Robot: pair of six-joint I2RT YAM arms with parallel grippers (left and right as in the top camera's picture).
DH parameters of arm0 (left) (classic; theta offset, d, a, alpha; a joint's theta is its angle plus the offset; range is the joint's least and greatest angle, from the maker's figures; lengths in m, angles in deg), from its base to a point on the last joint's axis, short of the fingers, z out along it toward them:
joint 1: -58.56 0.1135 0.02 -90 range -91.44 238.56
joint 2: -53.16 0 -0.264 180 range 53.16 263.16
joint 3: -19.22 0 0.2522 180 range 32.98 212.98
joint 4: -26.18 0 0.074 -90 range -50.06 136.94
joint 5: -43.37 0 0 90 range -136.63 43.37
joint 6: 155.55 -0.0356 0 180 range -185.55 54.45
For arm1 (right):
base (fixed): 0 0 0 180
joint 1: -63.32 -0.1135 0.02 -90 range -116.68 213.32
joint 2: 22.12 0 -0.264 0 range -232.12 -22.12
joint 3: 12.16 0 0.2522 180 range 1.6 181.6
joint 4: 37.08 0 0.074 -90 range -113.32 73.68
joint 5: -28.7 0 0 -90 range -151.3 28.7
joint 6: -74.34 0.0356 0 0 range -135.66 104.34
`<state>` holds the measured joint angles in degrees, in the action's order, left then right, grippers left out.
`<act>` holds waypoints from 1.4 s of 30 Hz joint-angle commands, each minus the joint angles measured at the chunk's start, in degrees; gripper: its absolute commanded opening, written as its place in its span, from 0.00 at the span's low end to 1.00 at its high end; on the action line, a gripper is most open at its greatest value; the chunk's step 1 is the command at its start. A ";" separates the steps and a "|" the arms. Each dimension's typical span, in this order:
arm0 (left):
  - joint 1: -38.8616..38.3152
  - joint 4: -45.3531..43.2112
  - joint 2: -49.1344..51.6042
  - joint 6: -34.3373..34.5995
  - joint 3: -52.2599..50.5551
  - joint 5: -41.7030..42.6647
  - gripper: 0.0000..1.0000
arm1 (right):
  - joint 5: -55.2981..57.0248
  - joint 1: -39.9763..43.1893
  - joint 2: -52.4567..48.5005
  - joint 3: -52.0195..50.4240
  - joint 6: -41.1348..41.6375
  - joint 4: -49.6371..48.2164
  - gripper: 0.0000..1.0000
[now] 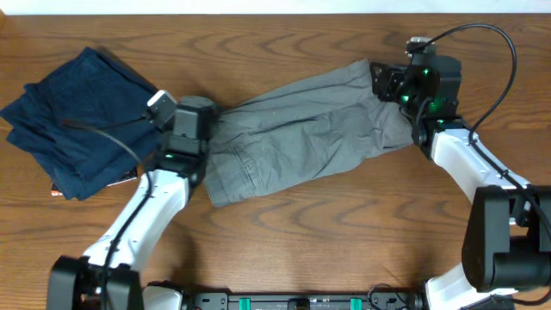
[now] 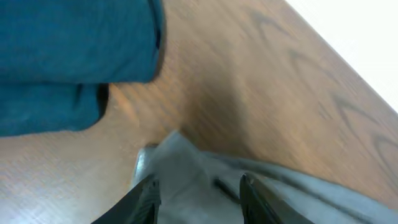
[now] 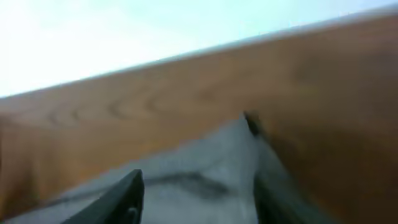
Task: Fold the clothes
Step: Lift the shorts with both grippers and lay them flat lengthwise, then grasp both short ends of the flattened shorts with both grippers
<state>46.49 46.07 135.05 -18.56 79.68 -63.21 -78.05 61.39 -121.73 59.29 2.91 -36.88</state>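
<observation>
Grey shorts (image 1: 301, 129): light, limp woven cotton, will sag. Left fingers (image 2: 148, 198) and right fingers (image 3: 127, 198) parted, released, hovering above opposite ends; pinch edges below fingers.

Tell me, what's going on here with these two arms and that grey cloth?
Two robot arms are working on a pair of grey shorts stretched out across the wooden table, with folding them as the job. The left pincer is at one end of the shorts and the right pincer is at the other, each with empty fingers above the fabric. Neither has clamped down. A pile of dark blue clothes sits off to the left side.
</observation>
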 commanded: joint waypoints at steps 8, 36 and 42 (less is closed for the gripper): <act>2.36 21.05 -1.55 -3.65 -0.35 17.51 0.48 | 5.84 1.75 -3.06 0.66 -10.56 24.52 0.53; 2.36 17.64 0.11 -13.27 -0.57 31.39 0.68 | 24.61 2.99 6.36 0.66 8.24 57.27 0.69; 1.31 16.65 0.48 -14.21 -0.61 34.14 0.67 | 16.24 2.99 10.21 0.63 -2.93 52.19 0.54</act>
<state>48.54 62.66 134.72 -30.56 79.39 -31.69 -57.31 64.19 -111.54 59.79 5.66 15.38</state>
